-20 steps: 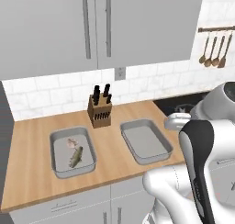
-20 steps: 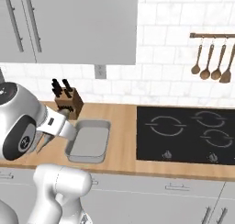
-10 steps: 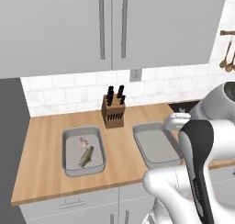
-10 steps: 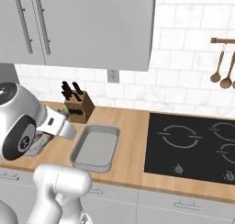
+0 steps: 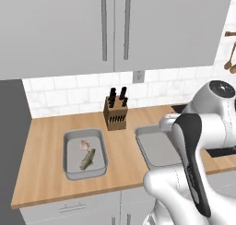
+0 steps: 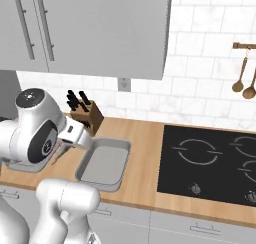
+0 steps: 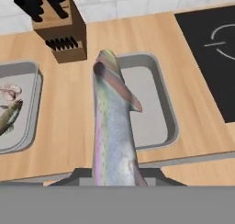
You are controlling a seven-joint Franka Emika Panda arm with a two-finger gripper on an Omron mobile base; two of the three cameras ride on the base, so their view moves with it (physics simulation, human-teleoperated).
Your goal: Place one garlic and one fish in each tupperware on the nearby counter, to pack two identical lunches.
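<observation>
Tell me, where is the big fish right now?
In the hand view the fish is held in the tool, hanging above the counter between the two tupperware trays, nearer the empty one, with the knife block beyond.

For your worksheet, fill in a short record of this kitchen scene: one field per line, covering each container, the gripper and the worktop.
left grey rectangular tupperware: holds one pinkish garlic bulb and one olive-brown fish
right grey rectangular tupperware: nothing inside
gripper: shut on a second, silvery fish, above the counter
light brown wooden counter: also carries a wooden knife block

Even bright rendered light, soft faint shadows, no glare, sharp throughout.
</observation>
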